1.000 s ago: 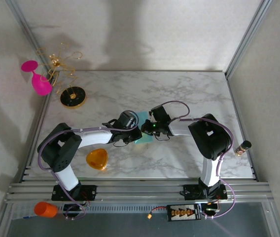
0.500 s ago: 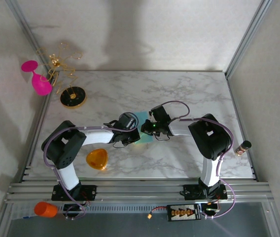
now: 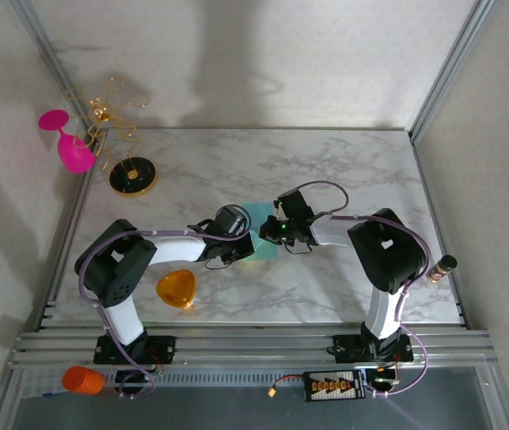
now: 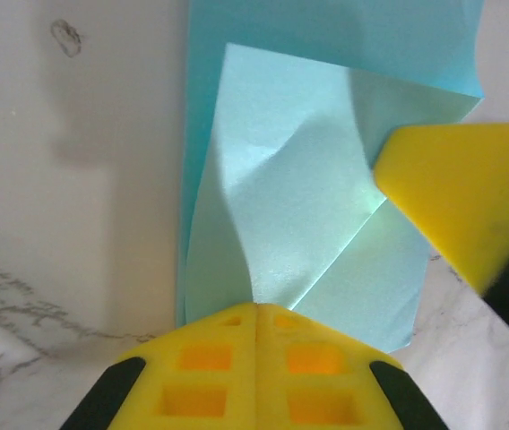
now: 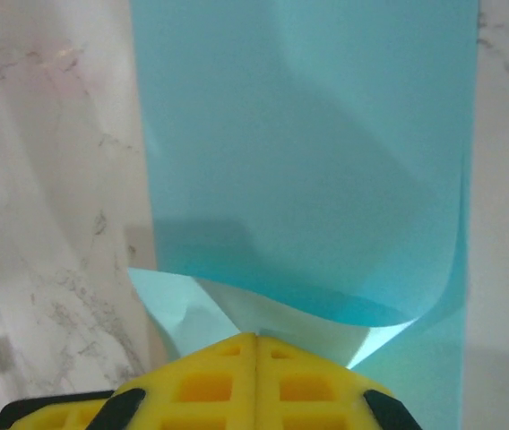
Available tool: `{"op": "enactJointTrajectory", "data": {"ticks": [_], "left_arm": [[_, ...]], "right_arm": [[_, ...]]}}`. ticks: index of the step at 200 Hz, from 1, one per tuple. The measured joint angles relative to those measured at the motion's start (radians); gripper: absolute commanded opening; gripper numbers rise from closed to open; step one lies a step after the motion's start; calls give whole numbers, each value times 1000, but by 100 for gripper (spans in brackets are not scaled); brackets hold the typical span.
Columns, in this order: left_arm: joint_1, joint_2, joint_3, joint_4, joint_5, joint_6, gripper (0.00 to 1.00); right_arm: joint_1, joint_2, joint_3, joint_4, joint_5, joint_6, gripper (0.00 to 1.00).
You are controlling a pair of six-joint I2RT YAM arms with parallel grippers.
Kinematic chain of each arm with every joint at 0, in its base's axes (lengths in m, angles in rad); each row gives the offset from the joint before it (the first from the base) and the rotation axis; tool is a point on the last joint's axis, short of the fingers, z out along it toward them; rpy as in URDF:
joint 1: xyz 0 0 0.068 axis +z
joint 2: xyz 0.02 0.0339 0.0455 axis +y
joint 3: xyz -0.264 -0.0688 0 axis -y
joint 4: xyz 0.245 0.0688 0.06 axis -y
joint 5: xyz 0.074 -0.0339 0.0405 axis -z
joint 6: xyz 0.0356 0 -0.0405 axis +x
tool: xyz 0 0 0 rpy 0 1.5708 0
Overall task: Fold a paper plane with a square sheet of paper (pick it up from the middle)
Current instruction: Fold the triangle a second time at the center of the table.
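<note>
The square sheet of paper (image 3: 259, 218) lies mid-table, light teal and partly folded, with a paler flap (image 4: 290, 206) raised over the darker layer (image 4: 326, 36). My left gripper (image 3: 246, 240) comes at it from the left. Its yellow fingers (image 4: 256, 309) are shut, and the flap's ridge runs into their tips. My right gripper (image 3: 268, 235) meets it from the right, shut (image 5: 256, 338) on a curled-up edge of the sheet (image 5: 308, 134). One right fingertip (image 4: 461, 202) rests on the flap in the left wrist view. A paper plane is out of view.
An orange rounded-triangle piece (image 3: 176, 288) lies near the left arm's elbow. A pink glass (image 3: 68, 143) and a gold wire stand on a black base (image 3: 132, 175) sit at the far left. A small bottle (image 3: 442, 266) rests on the right rail.
The left gripper's fingers closed the last bit onto the paper's fold. The right arm shifted slightly to the right. The sheet stays between the two grippers.
</note>
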Motion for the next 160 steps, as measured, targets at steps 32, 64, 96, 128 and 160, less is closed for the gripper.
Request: {"op": "enactJointTrajectory", "data": {"ticks": [32, 64, 96, 128, 160], "left_arm": [[0, 0, 0, 0, 0, 0, 3], [0, 0, 0, 0, 0, 0, 2], [0, 0, 0, 0, 0, 0, 2], [0, -4, -9, 11, 0, 0, 0], [0, -9, -27, 37, 0, -1, 0]], "right_arm": [[14, -16, -15, 1, -22, -25, 0], [40, -14, -21, -3, -35, -33, 0], [42, 14, -20, -5, -43, -48, 0], [31, 20, -5, -21, -47, -59, 0], [5, 29, 12, -40, -53, -77, 0]]}}
